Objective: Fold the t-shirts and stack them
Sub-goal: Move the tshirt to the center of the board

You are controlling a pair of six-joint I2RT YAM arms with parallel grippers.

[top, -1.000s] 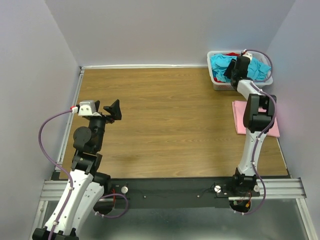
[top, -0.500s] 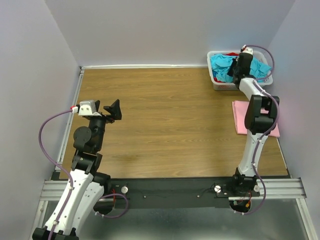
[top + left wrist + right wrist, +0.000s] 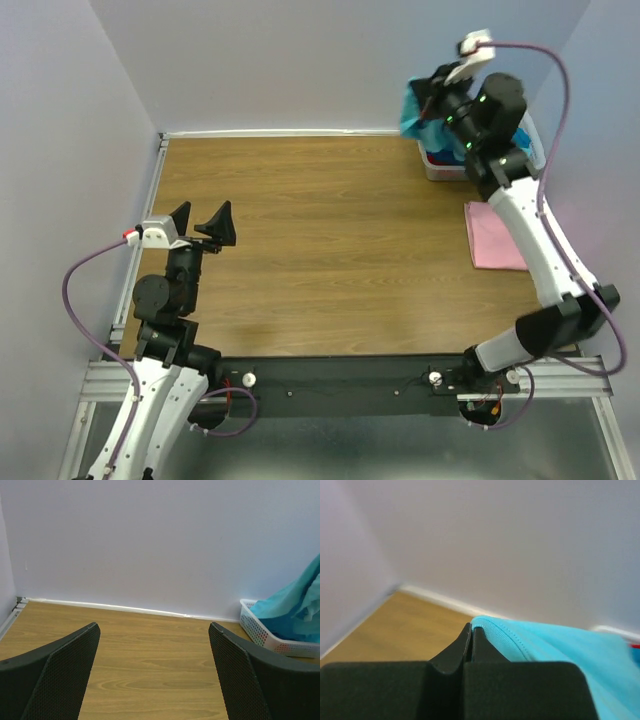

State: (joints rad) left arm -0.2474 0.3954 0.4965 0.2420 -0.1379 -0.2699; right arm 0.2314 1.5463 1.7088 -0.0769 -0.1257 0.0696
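Observation:
My right gripper is raised above the white basket at the back right and is shut on the hem of a turquoise t-shirt. In the right wrist view the jaws pinch the stitched edge of that shirt. A pale pink t-shirt lies folded flat on the table's right side. My left gripper hovers open over the left of the table, with nothing between its fingers. From the left wrist the lifted turquoise shirt hangs above the basket.
The wooden table is walled on the left, back and right. Something red shows inside the basket under the turquoise cloth. A metal rail runs along the left edge.
My right gripper shut on the turquoise t-shirt in the basket and rose up and leftward with it. The left arm shifted slightly left, still open.

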